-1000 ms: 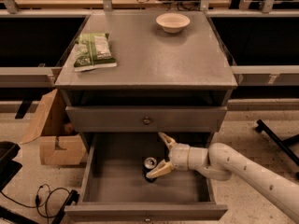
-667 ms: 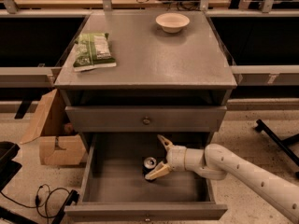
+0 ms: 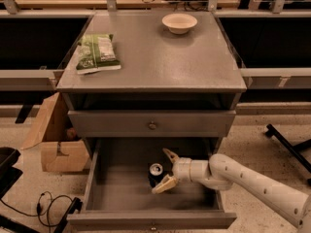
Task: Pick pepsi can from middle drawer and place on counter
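The pepsi can stands upright on the floor of the open middle drawer, a dark can with a silver lid. My gripper reaches into the drawer from the right on a white arm. Its two tan fingers are spread, one behind the can and one in front of it, so the can sits at the mouth of the open jaws. I cannot tell whether a finger touches the can. The counter is the flat grey cabinet top above.
A green chip bag lies on the counter's left side and a white bowl sits at its back. The closed upper drawer front with a knob hangs above the open drawer. A cardboard box stands on the floor to the left.
The arm and gripper have moved down, bringing the open fingers closer around the can. The can has not moved.
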You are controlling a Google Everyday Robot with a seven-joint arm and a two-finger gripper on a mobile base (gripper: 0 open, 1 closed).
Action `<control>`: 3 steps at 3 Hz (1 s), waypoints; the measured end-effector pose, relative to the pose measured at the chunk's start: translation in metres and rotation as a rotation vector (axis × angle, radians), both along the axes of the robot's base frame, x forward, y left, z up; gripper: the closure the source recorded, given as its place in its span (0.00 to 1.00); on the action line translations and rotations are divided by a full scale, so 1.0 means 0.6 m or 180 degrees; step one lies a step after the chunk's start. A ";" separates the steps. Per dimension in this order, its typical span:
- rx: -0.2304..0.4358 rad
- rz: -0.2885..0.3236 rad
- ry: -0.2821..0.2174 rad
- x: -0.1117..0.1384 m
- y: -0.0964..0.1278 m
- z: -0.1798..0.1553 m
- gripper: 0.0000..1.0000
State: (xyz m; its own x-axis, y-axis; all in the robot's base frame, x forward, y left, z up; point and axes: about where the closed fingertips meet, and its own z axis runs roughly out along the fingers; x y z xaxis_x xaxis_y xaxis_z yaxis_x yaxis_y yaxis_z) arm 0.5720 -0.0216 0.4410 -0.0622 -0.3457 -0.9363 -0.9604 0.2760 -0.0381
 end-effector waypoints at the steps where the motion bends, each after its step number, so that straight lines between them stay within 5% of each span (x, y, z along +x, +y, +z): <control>1: 0.0044 -0.0042 0.0130 -0.017 0.002 -0.035 0.11; 3: 0.0358 -0.0093 0.0296 -0.056 0.053 -0.054 0.65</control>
